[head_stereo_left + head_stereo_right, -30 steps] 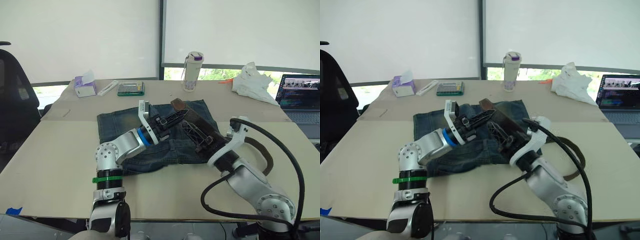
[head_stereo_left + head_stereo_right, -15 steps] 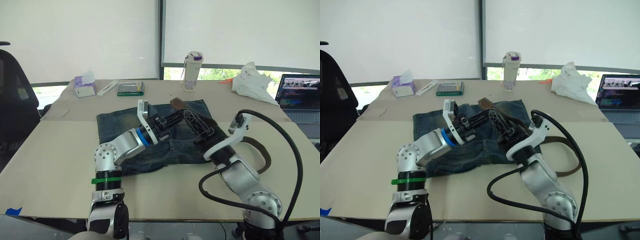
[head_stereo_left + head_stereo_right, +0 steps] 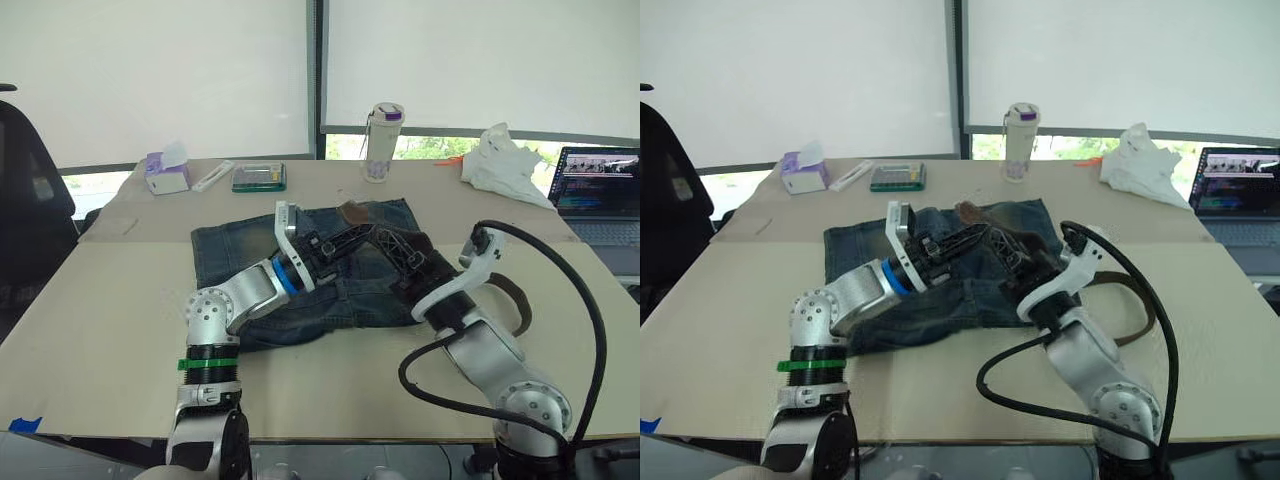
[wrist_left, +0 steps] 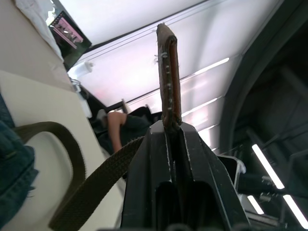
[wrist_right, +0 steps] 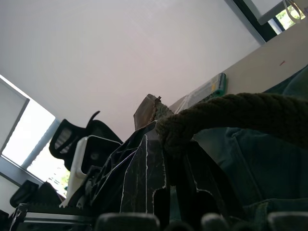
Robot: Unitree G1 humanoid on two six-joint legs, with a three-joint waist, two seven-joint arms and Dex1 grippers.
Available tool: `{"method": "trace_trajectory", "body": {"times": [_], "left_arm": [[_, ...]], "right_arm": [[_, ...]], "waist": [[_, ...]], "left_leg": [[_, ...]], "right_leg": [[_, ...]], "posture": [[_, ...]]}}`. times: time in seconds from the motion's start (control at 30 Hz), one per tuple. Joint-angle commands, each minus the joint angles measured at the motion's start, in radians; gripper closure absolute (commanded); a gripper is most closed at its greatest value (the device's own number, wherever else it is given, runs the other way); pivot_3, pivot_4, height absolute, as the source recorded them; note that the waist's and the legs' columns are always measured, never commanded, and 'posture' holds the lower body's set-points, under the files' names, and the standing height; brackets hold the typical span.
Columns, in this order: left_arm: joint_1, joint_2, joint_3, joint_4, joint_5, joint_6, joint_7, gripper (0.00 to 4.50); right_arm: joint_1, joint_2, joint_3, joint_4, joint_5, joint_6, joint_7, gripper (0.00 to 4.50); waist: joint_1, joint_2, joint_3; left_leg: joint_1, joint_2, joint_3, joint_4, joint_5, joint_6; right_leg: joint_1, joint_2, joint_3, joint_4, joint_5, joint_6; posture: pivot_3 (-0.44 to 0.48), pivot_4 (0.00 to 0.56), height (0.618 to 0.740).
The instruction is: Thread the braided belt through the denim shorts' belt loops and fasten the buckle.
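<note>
The denim shorts [image 3: 240,250] lie flat in the middle of the table. The braided belt [image 3: 515,300] curves off them to the right. Its brown leather tip [image 3: 352,211] sticks up above the waistband. My left gripper [image 3: 345,238] hovers over the shorts and is shut on that tip [image 4: 168,72]. Beside it on the right, my right gripper [image 3: 395,250] is shut on the braided belt [image 5: 231,113], which bends over its fingers. The buckle and the belt loops are hidden behind the grippers.
At the back of the table stand a bottle [image 3: 380,128], a tissue box [image 3: 165,172], a flat green-edged box [image 3: 259,177] and a white bag [image 3: 505,160]. A laptop [image 3: 600,195] sits at the right edge, a black chair [image 3: 25,190] on the left.
My right gripper has closed on the belt. The left gripper has stayed over the shorts with the tip in it.
</note>
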Motion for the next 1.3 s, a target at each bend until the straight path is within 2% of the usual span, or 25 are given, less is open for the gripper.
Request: {"method": "trace_trajectory", "body": {"times": [0.03,0.13,0.17,0.2,0.27,0.37,0.43,0.53,0.63,0.77,0.83,0.93,0.97,1.03,1.2,1.3], "left_arm": [[0.017,0.154,-0.149,-0.124,0.235,-0.067,-0.274,2.89],[0.041,0.278,-0.287,-0.137,0.47,-0.233,-0.492,1.78],[0.049,0.319,-0.348,-0.132,0.576,-0.323,-0.558,1.53],[0.056,0.36,-0.421,-0.126,0.692,-0.42,-0.622,1.09],[0.061,0.39,-0.528,-0.084,0.871,-0.576,-0.693,0.5],[0.057,0.357,-0.634,-0.003,1.022,-0.688,-0.743,0.5],[0.047,0.317,-0.656,0.042,1.076,-0.702,-0.74,0.5],[-0.002,0.241,-0.735,0.181,1.245,-0.781,-0.684,0.5],[-0.031,0.209,-0.781,0.298,1.366,-0.932,-0.694,1.31],[-0.041,0.218,-0.769,0.392,1.41,-1.049,-0.781,2.65],[-0.042,0.234,-0.755,0.424,1.418,-1.107,-0.835,3.25],[-0.009,0.29,-0.715,0.407,1.35,-1.203,-1.017,4.32],[0.01,0.322,-0.697,0.392,1.313,-1.233,-1.096,4.46],[0.039,0.382,-0.668,0.376,1.276,-1.295,-1.203,4.46],[0.073,0.425,-0.607,0.38,1.235,-1.367,-1.322,4.46],[0.072,0.408,-0.587,0.387,1.251,-1.367,-1.304,4.46]], "right_arm": [[0.057,-0.123,-0.156,-0.052,0.084,0.003,0.018,4.5],[0.13,-0.238,-0.26,-0.061,0.167,0.006,0.047,4.5],[0.162,-0.275,-0.297,-0.063,0.191,0.012,0.061,4.5],[0.193,-0.307,-0.33,-0.065,0.208,0.016,0.076,4.5],[0.243,-0.354,-0.373,-0.068,0.232,0.015,0.089,4.5],[0.303,-0.403,-0.414,-0.078,0.254,0.008,0.094,4.5],[0.316,-0.416,-0.416,-0.085,0.261,-0.001,0.092,4.5],[0.334,-0.422,-0.414,-0.105,0.262,-0.014,0.074,4.5],[0.353,-0.436,-0.416,-0.12,0.247,-0.012,0.063,4.5],[0.382,-0.467,-0.442,-0.133,0.253,-0.01,0.063,4.5],[0.404,-0.491,-0.462,-0.129,0.257,-0.001,0.072,4.5],[0.444,-0.547,-0.486,-0.111,0.271,0.032,0.102,4.5],[0.466,-0.575,-0.492,-0.106,0.279,0.055,0.122,4.5],[0.501,-0.62,-0.5,-0.101,0.306,0.093,0.161,4.5],[0.522,-0.687,-0.486,-0.101,0.353,0.14,0.225,4.5],[0.522,-0.718,-0.46,-0.1,0.366,0.166,0.254,4.5]], "waist": [[0.002,0.0,0.0],[0.003,0.003,0.001],[0.004,0.003,0.001],[0.006,0.003,0.001],[0.01,0.005,0.001],[0.016,0.005,0.001],[0.016,0.004,0.002],[0.017,0.004,0.002],[0.021,0.003,0.002],[0.017,0.002,0.003],[0.016,0.002,0.003],[0.009,0.003,0.002],[0.005,0.003,0.002],[-0.005,0.004,0.002],[-0.005,0.005,0.001],[-0.004,0.006,0.0]], "left_leg": [[0.0,-0.001,0.0,-0.002,0.001,0.0],[0.0,-0.003,0.001,-0.004,0.001,0.001],[0.0,-0.003,0.001,-0.004,0.001,0.001],[-0.001,-0.002,0.001,-0.004,0.001,0.001],[-0.001,0.0,0.001,-0.005,0.001,0.001],[-0.004,0.008,0.002,-0.006,0.001,0.001],[-0.005,0.008,0.002,-0.005,0.001,0.002],[-0.008,0.009,0.002,-0.004,0.001,0.002],[-0.013,0.008,0.001,-0.002,0.002,0.003],[-0.012,0.008,0.002,-0.002,0.002,0.003],[-0.012,0.008,0.002,-0.002,0.002,0.003],[-0.012,0.009,0.003,-0.002,0.001,0.003],[-0.012,0.01,0.003,-0.003,0.001,0.003],[-0.012,0.011,0.004,-0.003,0.001,0.004],[-0.012,0.013,0.003,-0.002,0.001,0.004],[-0.013,0.013,0.003,-0.001,0.001,0.004]], "right_leg": [[0.0,-0.001,0.0,-0.001,0.0,0.0],[-0.001,-0.002,0.001,-0.002,-0.001,-0.001],[-0.001,-0.002,0.001,-0.002,-0.001,-0.002],[-0.001,-0.003,0.002,-0.003,-0.001,-0.002],[0.0,-0.003,0.002,-0.006,-0.001,-0.003],[0.002,-0.004,0.005,-0.017,0.001,-0.012],[0.001,-0.007,0.005,-0.017,0.002,-0.01],[-0.001,-0.007,0.005,-0.016,0.003,-0.008],[-0.004,-0.002,0.004,-0.015,0.005,-0.005],[-0.004,-0.002,0.002,-0.014,0.005,-0.004],[-0.004,-0.002,0.001,-0.014,0.005,-0.004],[-0.004,-0.002,0.0,-0.014,0.005,-0.004],[-0.005,-0.002,0.0,-0.013,0.005,-0.004],[-0.006,-0.002,0.0,-0.012,0.005,-0.005],[-0.007,-0.001,-0.003,-0.012,0.007,-0.009],[-0.007,-0.001,-0.004,-0.012,0.007,-0.009]], "posture": [[0.0,0.15,0.74],[0.0,0.15,0.74],[0.0,0.15,0.74],[0.0,0.15,0.74],[0.0,0.15,0.74],[0.0,0.15,0.74],[0.0,0.15,0.74],[0.0,0.15,0.74],[0.0,0.15,0.74],[0.0,0.15,0.74],[0.0,0.15,0.74],[0.0,0.15,0.74],[0.0,0.15,0.74],[0.0,0.15,0.74],[0.0,0.15,0.74],[0.0,0.15,0.74]]}}
